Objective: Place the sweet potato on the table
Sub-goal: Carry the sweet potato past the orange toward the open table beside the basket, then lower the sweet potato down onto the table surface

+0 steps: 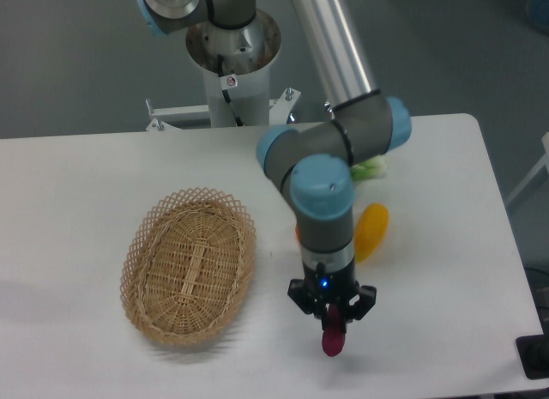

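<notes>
The sweet potato (pixel 333 341) is a small magenta tuber. It hangs upright from my gripper (pixel 332 323), whose fingers are shut on its upper end. Its lower tip is over the white table (pixel 429 330), near the front edge and to the right of the basket. I cannot tell how high it is or whether it touches the tabletop.
An oval wicker basket (pixel 190 263) lies on the left and looks empty. A yellow-orange oblong fruit (pixel 372 230) lies just right of the arm. A bit of something orange (pixel 298 234) shows behind the arm, and a pale green item (pixel 371 167) lies further back.
</notes>
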{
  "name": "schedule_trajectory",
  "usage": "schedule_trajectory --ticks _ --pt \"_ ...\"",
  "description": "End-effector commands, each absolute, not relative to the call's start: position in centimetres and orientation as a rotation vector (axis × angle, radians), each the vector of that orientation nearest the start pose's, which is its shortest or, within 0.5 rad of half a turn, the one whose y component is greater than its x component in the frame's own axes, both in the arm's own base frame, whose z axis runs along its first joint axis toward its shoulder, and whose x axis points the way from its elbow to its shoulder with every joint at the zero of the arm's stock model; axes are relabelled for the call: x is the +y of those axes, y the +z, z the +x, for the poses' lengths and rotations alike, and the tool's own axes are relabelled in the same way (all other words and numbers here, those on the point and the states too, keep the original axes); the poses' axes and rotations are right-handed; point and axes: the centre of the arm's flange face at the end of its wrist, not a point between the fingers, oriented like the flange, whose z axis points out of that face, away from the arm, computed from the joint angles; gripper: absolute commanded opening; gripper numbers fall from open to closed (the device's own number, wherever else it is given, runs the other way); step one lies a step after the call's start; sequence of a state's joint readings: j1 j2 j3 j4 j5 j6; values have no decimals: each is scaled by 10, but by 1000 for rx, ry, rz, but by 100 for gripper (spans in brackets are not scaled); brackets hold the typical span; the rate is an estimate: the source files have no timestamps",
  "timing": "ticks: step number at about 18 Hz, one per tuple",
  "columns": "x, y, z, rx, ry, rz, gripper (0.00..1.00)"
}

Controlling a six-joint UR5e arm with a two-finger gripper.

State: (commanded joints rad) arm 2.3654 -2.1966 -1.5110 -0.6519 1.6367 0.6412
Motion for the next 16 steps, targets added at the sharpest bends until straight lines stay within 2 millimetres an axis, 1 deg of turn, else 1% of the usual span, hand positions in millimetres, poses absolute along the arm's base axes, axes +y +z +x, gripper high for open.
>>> schedule_trajectory --ticks 2,6,8,16 --pt "588 232 -413 -232 401 -2890 31" --pt "590 211 -403 -211 402 -2936 31" --pt "592 204 -397 -195 424 -2960 31" --pt "592 200 -394 -187 421 -2969 33"
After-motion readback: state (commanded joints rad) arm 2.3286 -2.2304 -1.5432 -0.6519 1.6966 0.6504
